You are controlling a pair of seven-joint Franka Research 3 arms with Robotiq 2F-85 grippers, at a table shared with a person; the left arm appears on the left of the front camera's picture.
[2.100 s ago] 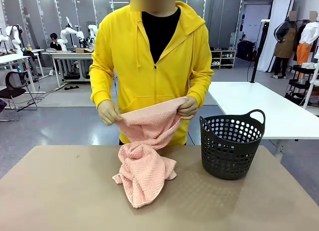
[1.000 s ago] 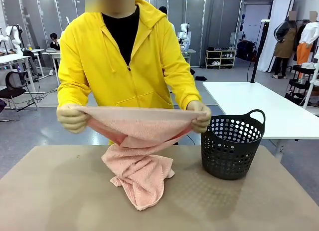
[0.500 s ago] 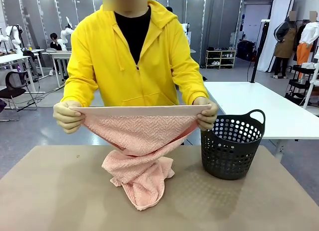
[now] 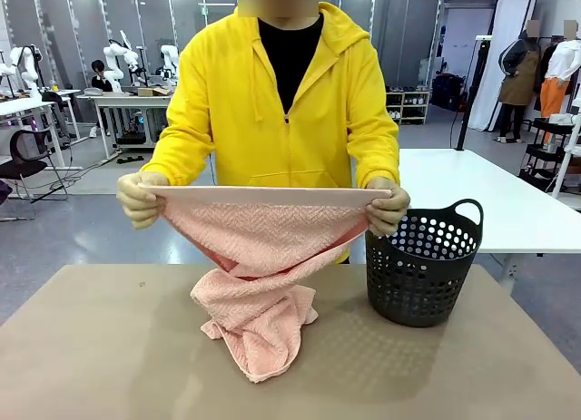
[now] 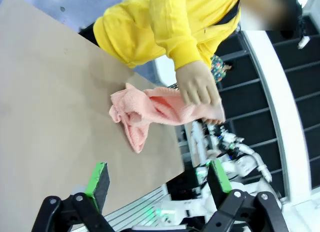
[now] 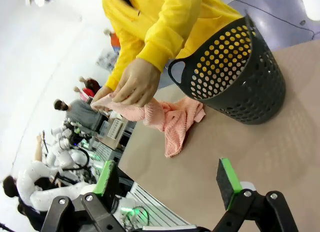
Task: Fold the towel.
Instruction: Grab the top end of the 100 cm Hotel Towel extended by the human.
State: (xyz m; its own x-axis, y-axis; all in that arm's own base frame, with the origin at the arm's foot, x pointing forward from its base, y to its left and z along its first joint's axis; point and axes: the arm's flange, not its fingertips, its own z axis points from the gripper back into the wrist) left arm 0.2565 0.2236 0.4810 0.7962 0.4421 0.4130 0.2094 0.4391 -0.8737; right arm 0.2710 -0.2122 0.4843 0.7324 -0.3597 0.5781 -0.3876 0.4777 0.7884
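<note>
Surface (image 4: pixel 91 347): tan, a person in a yellow hoodie at its far edge; lab tables behind.

Towel (image 4: pixel 263 239): top hem stretched straight and level between the person's right hand (image 4: pixel 138 200) and left hand (image 4: pixel 388 207), above the far edge; middle sags to a twisted neck; lower part bunched on the surface left of centre, its tip pointing toward the near edge.

Change from half a second ago: both hands and the hem sit slightly higher and farther toward picture right; the person stands more upright; the bunch lies much as it did, as does the basket (image 4: pixel 422 275).

Basket: black, perforated, upright at far right, near the bunch but apart from it; the left hand hovers just above its rim.

Open room: wide bare surface left of the towel; bare strip along the near edge; narrower bare patch right of the basket.

Left jaws: apart, green pads (image 5: pixel 98 179) well back from the towel (image 5: pixel 150 109), nothing between them.

Right jaws: apart, pads (image 6: pixel 227 182) above bare surface, short of the basket (image 6: pixel 235 76) and towel (image 6: pixel 170 119), nothing between them.
</note>
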